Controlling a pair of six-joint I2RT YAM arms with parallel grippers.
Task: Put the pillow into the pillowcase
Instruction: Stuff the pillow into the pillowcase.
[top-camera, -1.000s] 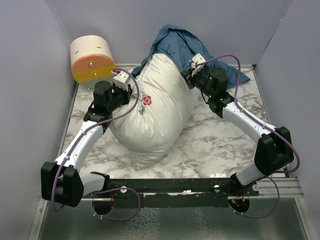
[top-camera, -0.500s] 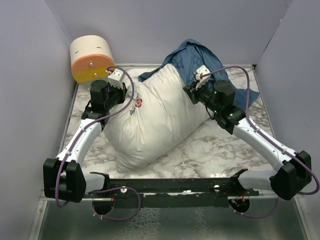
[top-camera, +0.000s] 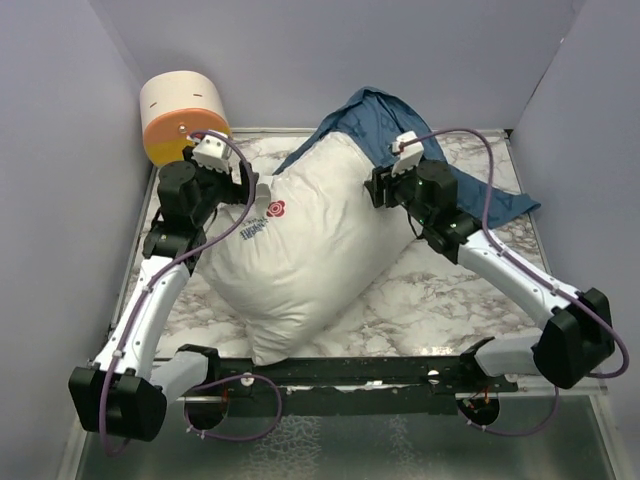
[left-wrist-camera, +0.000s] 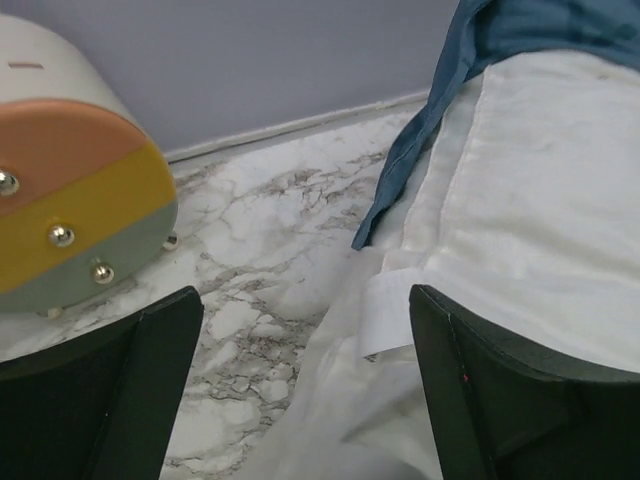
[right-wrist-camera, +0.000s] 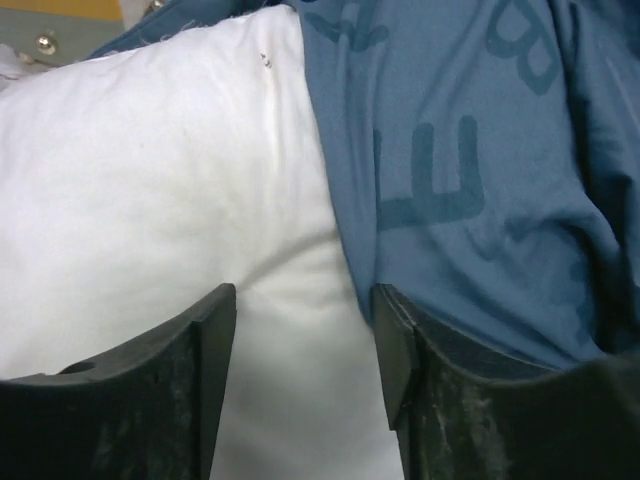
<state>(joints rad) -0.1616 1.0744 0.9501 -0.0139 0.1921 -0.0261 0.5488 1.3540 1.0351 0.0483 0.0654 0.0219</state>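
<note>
**Pillow (top-camera: 300, 250) dropped by both arms, still mostly outside the pillowcase (top-camera: 380, 115)**

A second ago both grippers were pinched shut on the pillow's far end and held it tilted up. Now both have opened, and the pillow has sagged and turned. It lies slantwise across the marble tabletop (top-camera: 440, 290), one corner at the near edge and the other end at the far edge.

Only that far end sits under the blue pillowcase, which is bunched against the far edge and trails off toward the right edge. Most of the white is bare, so I'd say the stuffing is barely begun and this looks like a release to take a fresh hold.

The left gripper (left-wrist-camera: 300, 310) has its fingers wide apart at the pillow's left side, near the far left corner. A small white tag (left-wrist-camera: 385, 315) and the pillow's edge lie between them, with nothing clamped.

The right gripper (right-wrist-camera: 305, 300) is partly spread right where white fabric meets blue. The pillow bulges up between its fingers, but I see no pinch.
</note>
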